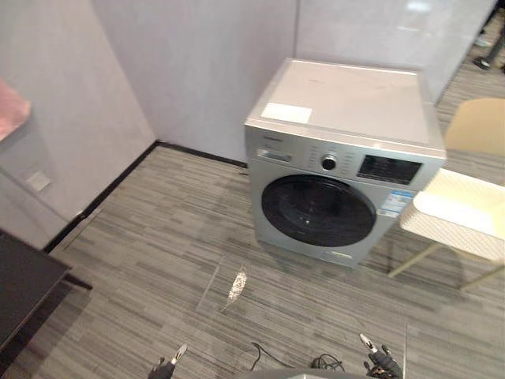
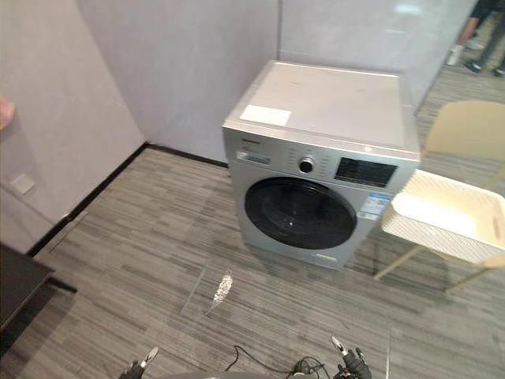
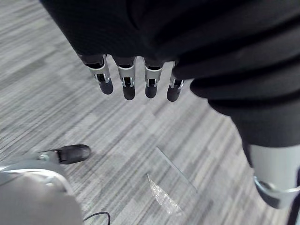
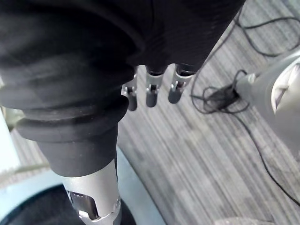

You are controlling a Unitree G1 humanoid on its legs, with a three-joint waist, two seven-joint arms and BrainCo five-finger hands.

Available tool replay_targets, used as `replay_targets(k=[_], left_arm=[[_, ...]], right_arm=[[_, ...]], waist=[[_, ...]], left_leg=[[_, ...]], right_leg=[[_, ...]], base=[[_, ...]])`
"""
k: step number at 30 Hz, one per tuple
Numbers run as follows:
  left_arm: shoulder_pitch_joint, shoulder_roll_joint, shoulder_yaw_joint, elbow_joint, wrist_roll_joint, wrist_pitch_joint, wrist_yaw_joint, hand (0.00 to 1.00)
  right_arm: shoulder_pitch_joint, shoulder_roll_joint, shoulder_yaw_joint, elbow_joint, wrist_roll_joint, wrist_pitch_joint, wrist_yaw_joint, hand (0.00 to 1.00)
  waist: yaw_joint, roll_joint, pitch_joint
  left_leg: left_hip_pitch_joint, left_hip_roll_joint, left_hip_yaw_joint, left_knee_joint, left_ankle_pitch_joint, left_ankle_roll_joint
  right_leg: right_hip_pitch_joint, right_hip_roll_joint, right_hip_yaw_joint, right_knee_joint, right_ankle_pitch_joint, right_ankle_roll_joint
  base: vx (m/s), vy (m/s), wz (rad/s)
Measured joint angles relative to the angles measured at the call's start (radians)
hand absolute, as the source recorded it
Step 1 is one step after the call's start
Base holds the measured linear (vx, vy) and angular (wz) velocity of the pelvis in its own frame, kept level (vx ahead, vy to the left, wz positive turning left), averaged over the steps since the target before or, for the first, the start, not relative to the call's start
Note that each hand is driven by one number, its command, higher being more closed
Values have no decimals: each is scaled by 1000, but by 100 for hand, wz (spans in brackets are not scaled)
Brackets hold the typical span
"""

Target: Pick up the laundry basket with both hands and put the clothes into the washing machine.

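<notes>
The left hand and right hand are hanging at six o'clock, fingers straight, slightly spread, holding nothing. The basket is sitting on a chair at three o'clock, beside the washing machine. Gripping opposite rims evenly seems best.

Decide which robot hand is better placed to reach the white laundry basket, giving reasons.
Probably the right. The white perforated plastic laundry basket sits on the cream chair on the robot's right. The right hand hangs on that side; the left hand is farther away. Both are open, empty.
</notes>
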Motion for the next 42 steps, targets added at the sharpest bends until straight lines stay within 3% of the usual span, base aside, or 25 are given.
replay_targets(k=[2,5,6,8,9,10,11,12,14,16,18,19,22,24,25,27,29,30,31,34,36,37,38,40,42], left_arm=[[12,-28,9,0,-38,1,-2,0],[8,-37,7,3,-170,1,4,0],[4,-39,7,10,-244,0,17,0],[2,-40,1,38,-310,2,19,0],[2,-29,-30,44,-310,8,18,0],[-3,-22,-51,43,-305,8,18,0],[-4,-3,-80,41,-293,8,18,0],[-14,15,-94,35,-266,8,18,0],[-49,41,-121,34,-220,4,17,0],[-60,45,-134,34,-201,5,17,0],[-66,38,-135,26,-158,6,17,0],[-71,33,-132,18,-137,6,17,0],[-83,28,-95,-10,-131,7,18,0],[-99,20,-37,-12,-131,9,22,0],[-103,4,-21,-1,-131,12,20,0],[-96,-16,-3,0,-135,14,24,0],[-113,-35,-3,7,-150,14,28,0],[-116,-38,-1,1,-165,13,26,0],[-113,-21,-5,-3,-165,13,27,0],[-105,-12,-14,-9,-141,7,35,0],[-114,-37,-45,-7,-100,8,37,0],[-110,-34,-61,-5,-97,8,37,0],[-114,-17,-81,-3,-69,14,36,0],[-116,-11,-80,-4,-62,13,36,0],[-111,6,-79,-1,-60,19,36,0]], right_arm=[[-19,-2,5,32,-21,1,-1,0],[-34,-22,5,92,-47,10,-2,0],[-36,-22,5,105,-62,15,-4,0],[-38,-39,9,117,-72,17,-4,0],[-42,-37,23,136,-74,21,-3,0],[-40,-32,28,137,-76,15,-4,0],[-43,-34,58,135,-76,14,-3,0],[-52,-27,85,138,-75,19,0,0],[-54,-14,105,135,-73,19,-2,0],[-42,-12,105,135,-71,21,-2,0],[-18,-8,84,125,-58,26,-3,0],[-4,-8,78,117,-58,29,-3,0],[19,-4,54,124,-65,47,0,0],[23,-21,26,143,-77,58,2,0],[4,-32,5,147,-80,61,0,0],[-28,-67,11,153,-92,60,2,0],[-67,-90,24,152,-107,56,2,0],[-85,-103,41,183,-107,78,-1,0],[-69,-95,75,195,-106,93,10,0],[-53,-57,87,193,-94,84,6,0],[-55,-56,39,189,-62,84,-5,0],[-55,-48,28,189,-55,84,-8,0],[-73,-38,11,178,-29,78,-16,0],[-91,-39,9,171,-18,57,-22,0],[-123,-26,20,140,3,34,-21,0]], waist=[[11,-5,-3],[18,-18,-8],[22,-30,-13],[23,-35,-12],[17,-38,-9],[14,-40,-7],[15,-41,4],[14,-55,17],[10,-76,41],[1,-75,46],[-16,-63,52],[-15,-61,52],[-15,-66,51],[-34,-57,43],[-15,-18,39],[-11,-17,41],[-34,-4,55],[-28,-14,76],[-8,-35,89],[-13,-45,94],[-9,5,109],[-8,4,105],[-13,-15,95],[-10,-31,106],[5,-59,106]], left_leg=[[-3,-20,-41,0,-2,9],[-8,-70,-144,0,-22,48],[-6,-108,-189,1,-47,78],[13,-142,-262,8,-65,106],[24,-156,-307,31,-77,118],[30,-155,-332,42,-86,124],[43,-145,-370,62,-104,140],[57,-135,-407,93,-129,157],[41,-115,-471,135,-163,158],[42,-114,-509,137,-174,156],[57,-106,-554,141,-197,139],[56,-94,-576,166,-230,122],[56,-41,-633,228,-325,57],[76,47,-691,231,-369,26],[75,93,-686,269,-325,18],[30,118,-680,364,-252,31],[-120,145,-669,640,-96,50],[-185,161,-606,833,-98,54],[-215,191,-452,964,-121,89],[-258,241,-82,984,-146,134],[-296,126,69,715,-132,126],[-278,107,89,661,-145,148],[-211,10,69,449,-139,165],[-177,-35,64,328,-116,185],[-112,-102,33,162,-24,180]], right_leg=[[14,-25,-36,18,-13,16],[26,-110,-117,161,-105,35],[25,-169,-146,240,-147,36],[-5,-259,-134,440,-162,-3],[-62,-305,-64,629,-104,-92],[-95,-311,-10,704,-61,-143],[-154,-302,109,828,3,-137],[-207,-260,197,947,-50,-79],[-305,-210,215,1012,-169,-44],[-334,-206,220,944,-180,-29],[-339,-188,312,681,-174,-22],[-334,-171,394,527,-165,-12],[-322,-128,500,378,-164,-8],[-357,-60,466,528,-171,99],[-379,-17,455,616,-226,51],[-372,20,437,636,-258,23],[-260,46,364,541,-263,-19],[-157,59,330,461,-247,-45],[-65,63,313,392,-235,-64],[55,56,255,315,-232,-67],[118,81,178,286,-235,-64],[126,90,167,285,-239,-57],[130,65,142,272,-240,-55],[127,58,134,267,-240,-55],[137,41,135,264,-233,-60]], base=[[-2,66,63],[30,136,98],[81,165,94],[95,158,92],[81,132,94],[134,137,112],[202,54,90],[211,2,81],[175,-54,95],[186,-105,86],[282,-214,84],[244,-229,56],[385,-432,63],[449,-607,70],[542,-693,26],[456,-532,-16],[517,-482,57],[507,-439,56],[388,-335,32],[320,-219,55],[273,-47,91],[296,-20,143],[275,-11,123],[180,-17,85],[33,-51,45]])
